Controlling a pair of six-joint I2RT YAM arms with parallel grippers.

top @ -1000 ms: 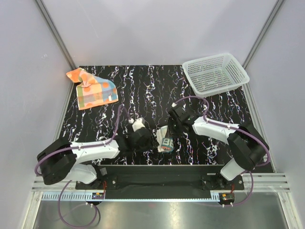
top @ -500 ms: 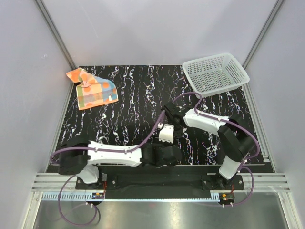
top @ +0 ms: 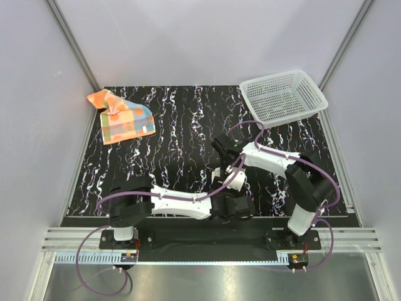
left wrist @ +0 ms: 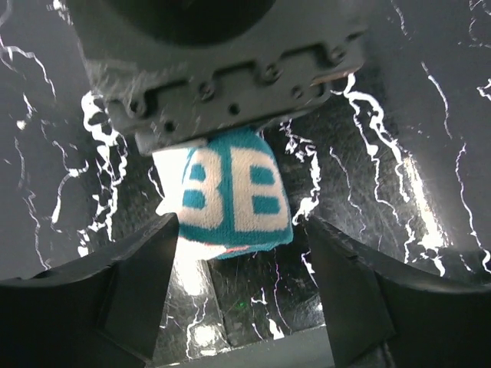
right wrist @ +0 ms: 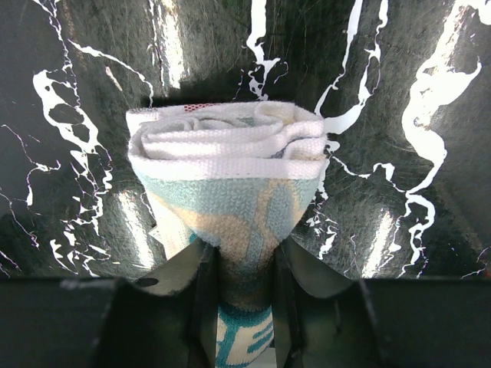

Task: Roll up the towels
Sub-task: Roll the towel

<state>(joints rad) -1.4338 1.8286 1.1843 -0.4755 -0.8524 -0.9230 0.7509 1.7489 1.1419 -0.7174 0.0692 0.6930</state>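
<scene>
The cream towel point(right wrist: 230, 172) with teal lettering is rolled into a tight bundle. My right gripper point(right wrist: 244, 284) is shut on its middle, and its coiled end faces the camera. In the left wrist view the same roll point(left wrist: 234, 195) sticks out from under the right gripper's grey body, showing "BB". My left gripper point(left wrist: 238, 307) is open, one finger on each side of the roll's lower end. In the top view both grippers meet at the near middle, left point(top: 235, 204), right point(top: 225, 157), and the roll is hidden. The orange patchwork towel point(top: 122, 116) lies crumpled and unrolled at the far left.
A white mesh basket point(top: 252, 103) stands at the far right corner of the black marbled table point(top: 182, 125). The left arm stretches along the table's near edge. Grey walls close in both sides and the back.
My left arm has swung right along the near edge until its open gripper reached the roll under the right gripper. The right gripper has drawn back a little with the roll.
</scene>
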